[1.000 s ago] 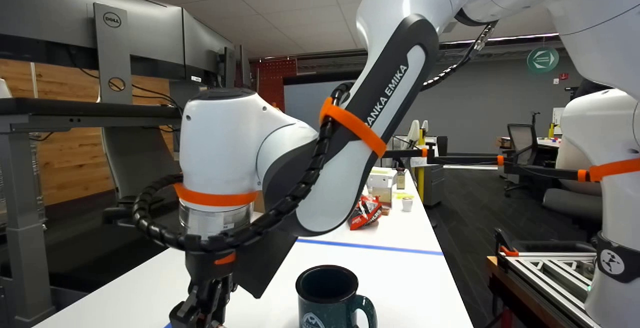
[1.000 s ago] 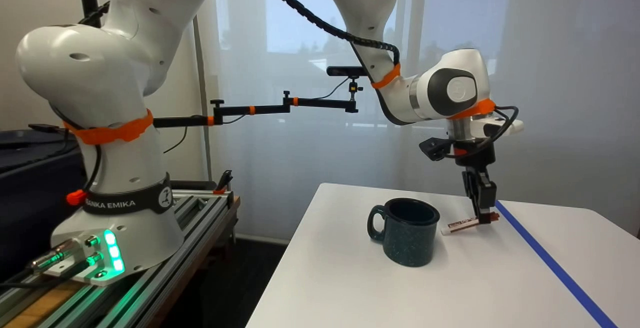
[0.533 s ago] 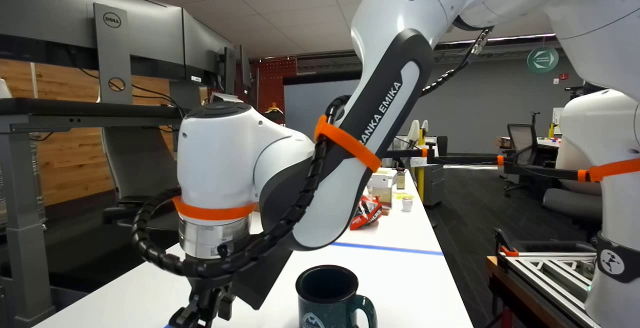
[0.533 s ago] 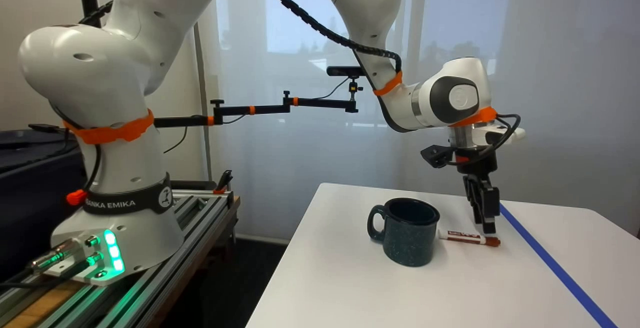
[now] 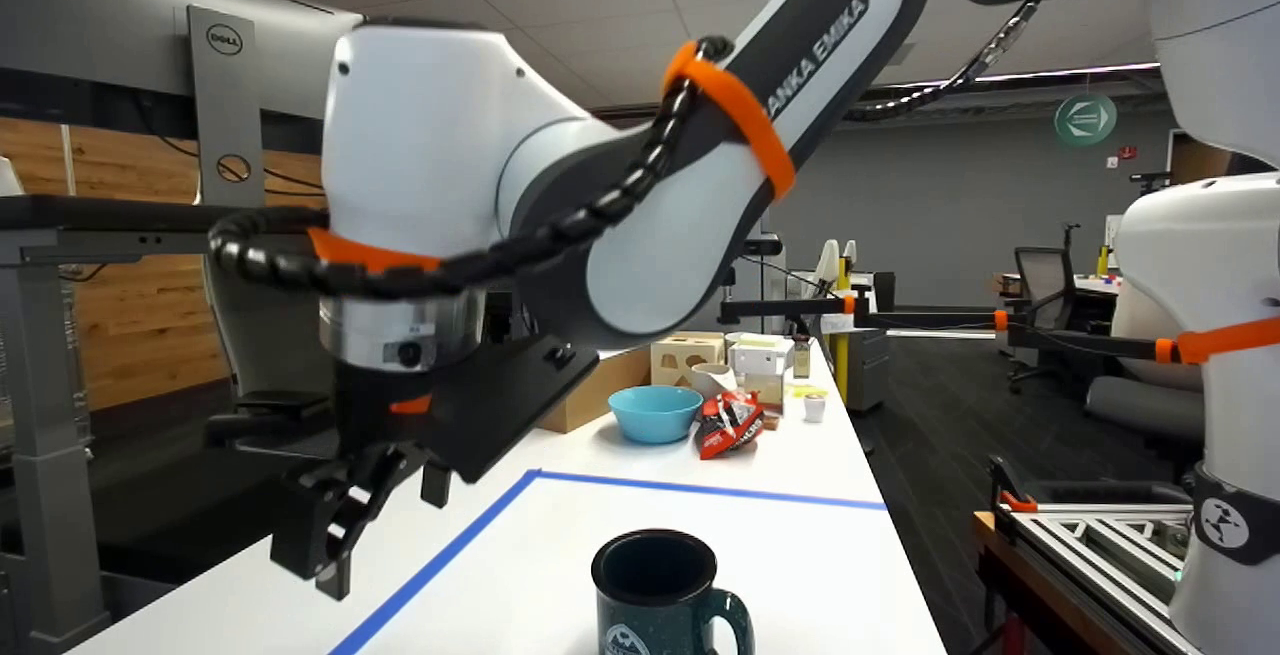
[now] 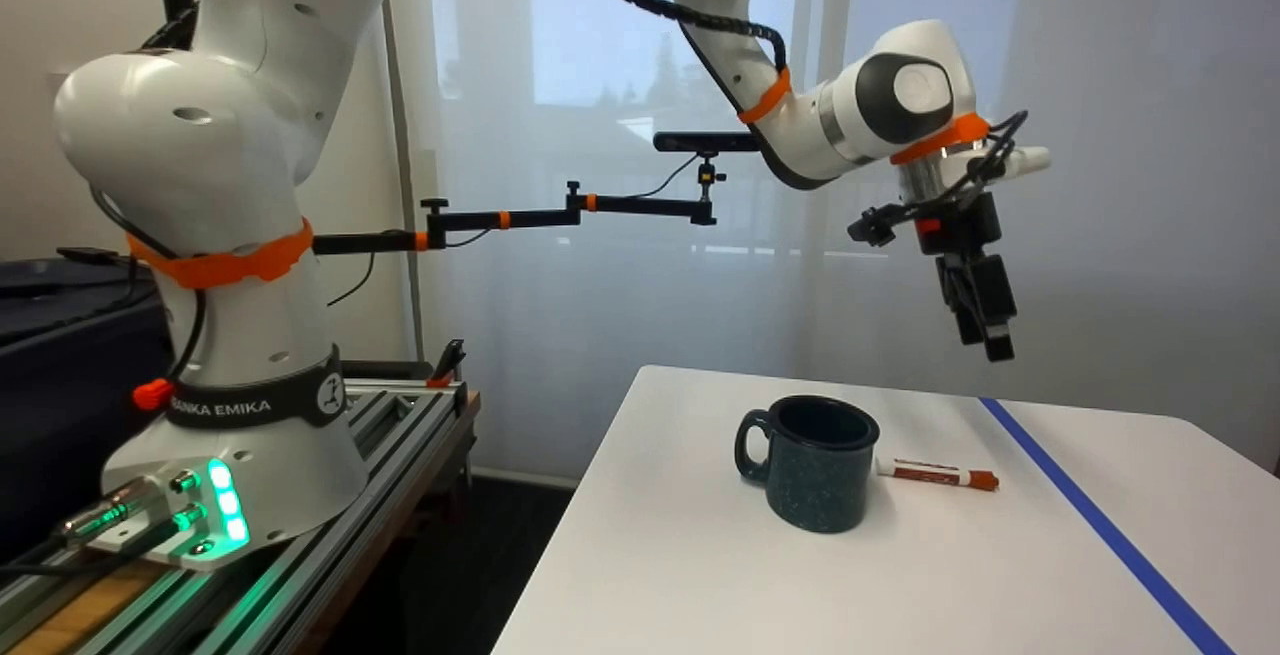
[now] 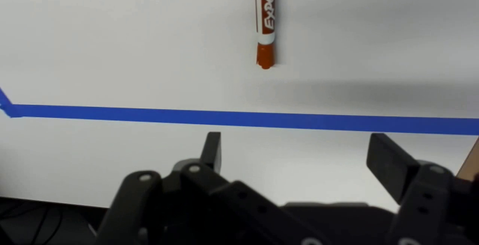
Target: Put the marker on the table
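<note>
1. Lying on the surface (image 6: 700, 555), right of centre in an exterior view, the marker (image 6: 935, 475) was well apart from the jaws.
2. These stood wide, nothing between them, low in the wrist view.
3. Placing seemed finished, with nothing left.

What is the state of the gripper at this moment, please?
Gripper: open, holding nothing; the marker lies on the table below it.
</note>
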